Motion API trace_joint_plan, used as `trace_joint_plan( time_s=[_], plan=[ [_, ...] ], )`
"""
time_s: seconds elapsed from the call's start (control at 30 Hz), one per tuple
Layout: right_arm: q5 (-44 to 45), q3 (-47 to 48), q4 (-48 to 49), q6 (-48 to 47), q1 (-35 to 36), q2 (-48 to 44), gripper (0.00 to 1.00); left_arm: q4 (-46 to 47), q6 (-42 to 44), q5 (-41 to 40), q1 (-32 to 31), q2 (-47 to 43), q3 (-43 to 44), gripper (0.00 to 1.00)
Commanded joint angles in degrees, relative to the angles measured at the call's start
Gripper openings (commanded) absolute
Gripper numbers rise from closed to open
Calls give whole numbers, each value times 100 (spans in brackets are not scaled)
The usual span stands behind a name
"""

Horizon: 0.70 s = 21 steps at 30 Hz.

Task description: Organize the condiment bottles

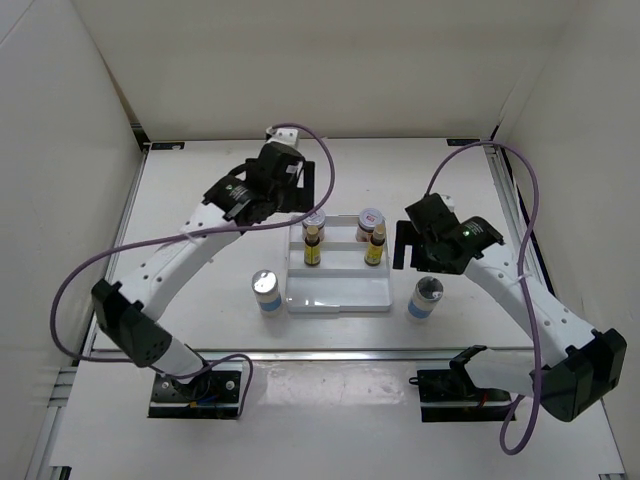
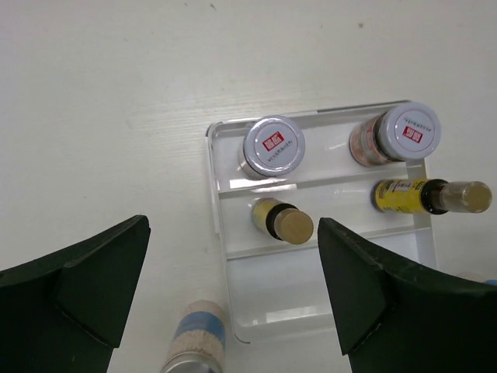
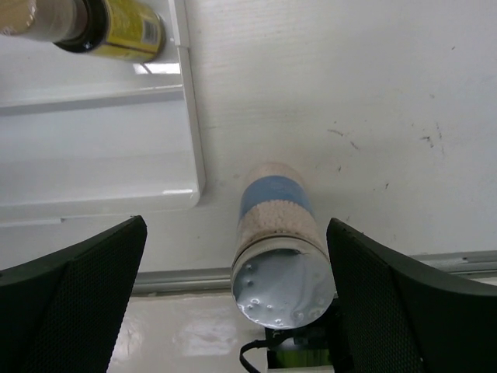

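Observation:
The white three-slot tray [image 1: 338, 296] holds two pale jars with red-marked lids [image 1: 314, 222] [image 1: 370, 217] in its far slot and two slim dark yellow-labelled bottles [image 1: 312, 248] [image 1: 376, 246] in its middle slot. One silver-capped shaker [image 1: 266, 290] stands on the table left of the tray, the other shaker [image 1: 425, 297] to its right. My left gripper [image 1: 280, 205] is open and empty above the tray's far left corner. My right gripper [image 1: 418, 252] is open above the right shaker [image 3: 281, 249], which shows between the fingers [image 3: 85, 295] without touching them.
White walls close in the table on the left, back and right. A metal rail [image 1: 330, 352] runs along the near edge. Purple cables [image 1: 90, 270] loop from both arms. In the left wrist view the tray rim [image 2: 213, 202], both jars [image 2: 273, 146] and the left shaker [image 2: 194, 342] show.

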Motion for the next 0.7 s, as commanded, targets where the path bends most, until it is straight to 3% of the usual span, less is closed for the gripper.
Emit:
trace_joint_plan(
  time_s=[0.0, 0.2, 0.67],
  plan=[
    [-368, -177, -126, 314, 38, -204, 100, -18, 194, -596, 18, -712, 11, 100],
    [-895, -643, -73, 586, 38, -266, 100, -18, -25, -1009, 131, -1460, -753, 100],
    [-967, -1127, -73, 745, 38, -319, 100, -132, -202, -957, 351, -1804, -1405, 100]
  ],
)
